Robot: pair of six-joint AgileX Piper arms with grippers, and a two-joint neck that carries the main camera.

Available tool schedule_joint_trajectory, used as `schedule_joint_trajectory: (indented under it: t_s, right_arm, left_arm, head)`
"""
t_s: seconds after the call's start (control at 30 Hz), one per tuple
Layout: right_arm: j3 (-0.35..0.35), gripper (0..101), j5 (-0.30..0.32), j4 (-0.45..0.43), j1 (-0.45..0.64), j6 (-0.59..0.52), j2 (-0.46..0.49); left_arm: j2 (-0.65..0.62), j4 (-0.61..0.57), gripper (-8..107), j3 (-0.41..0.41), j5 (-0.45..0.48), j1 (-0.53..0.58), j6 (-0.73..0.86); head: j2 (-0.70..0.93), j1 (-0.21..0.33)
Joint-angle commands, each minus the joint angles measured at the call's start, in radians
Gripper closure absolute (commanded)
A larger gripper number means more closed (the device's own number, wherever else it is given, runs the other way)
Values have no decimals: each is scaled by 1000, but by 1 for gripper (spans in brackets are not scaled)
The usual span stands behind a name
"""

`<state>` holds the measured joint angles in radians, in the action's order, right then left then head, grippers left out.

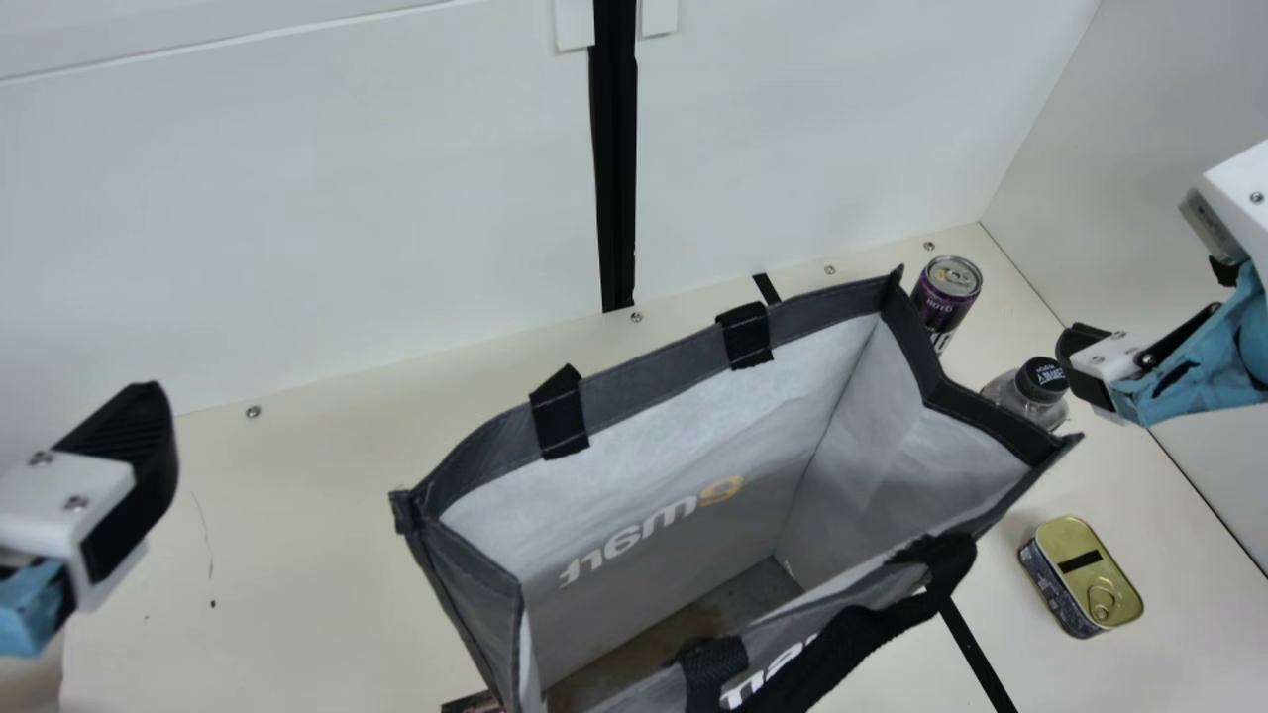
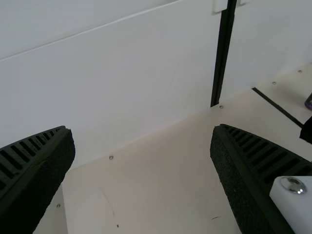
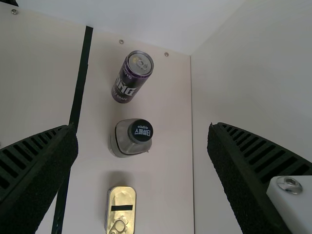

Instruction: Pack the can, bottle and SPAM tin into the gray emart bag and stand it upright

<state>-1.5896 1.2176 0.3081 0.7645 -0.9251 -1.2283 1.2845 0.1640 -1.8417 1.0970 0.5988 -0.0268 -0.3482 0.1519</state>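
Black-fingered left gripper [image 1: 134,460], main view's lower left: wide open, empty. Right gripper [image 1: 1149,309], right edge: likewise. Gray bag [image 1: 684,356] upright, lower centre, its rim partly masking can [image 1: 948,287] and bottle [image 1: 1020,396]; SPAM tin [image 1: 1085,574] lower right.

Main view, I see the bag [image 1: 652,366]: gray, cloth-like, matt, with creased pale lining [image 1: 892,426]; handle [image 1: 852,634] is coarse black webbing. Off it, 1-2 o'clock: can [image 1: 948,287], smooth glossy metal. 2-3 o'clock: bottle [image 1: 1004,394], clear shiny plastic, smooth black cap [image 1: 1042,379]. 3 o'clock: SPAM tin [image 1: 1080,579], shiny gold metal lid. Surface [image 1: 317,555]: smooth, low sheen. Left claw [image 1: 129,446]: ribbed, matt, rubbery-looking. Right claw [image 1: 1149,309]: same finish.
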Motion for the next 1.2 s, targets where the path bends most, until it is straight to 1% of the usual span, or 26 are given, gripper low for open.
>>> schedule_joint_trajectory:
  t_s: [0.0, 0.47, 1.17]
  right_arm:
    - [0, 6, 0, 0, 0, 0, 0]
    - [0, 6, 0, 0, 0, 0, 0]
    - [0, 6, 0, 0, 0, 0, 0]
  left_arm:
    - [14, -2, 9, -19, 2, 22, -3]
    - [125, -86, 9, -154, 42, 82, 12]
    - [274, -138, 9, -358, 88, 223, 87]
  head:
    - [-1, 23]
    - [-1, 23]
    - [-1, 23]
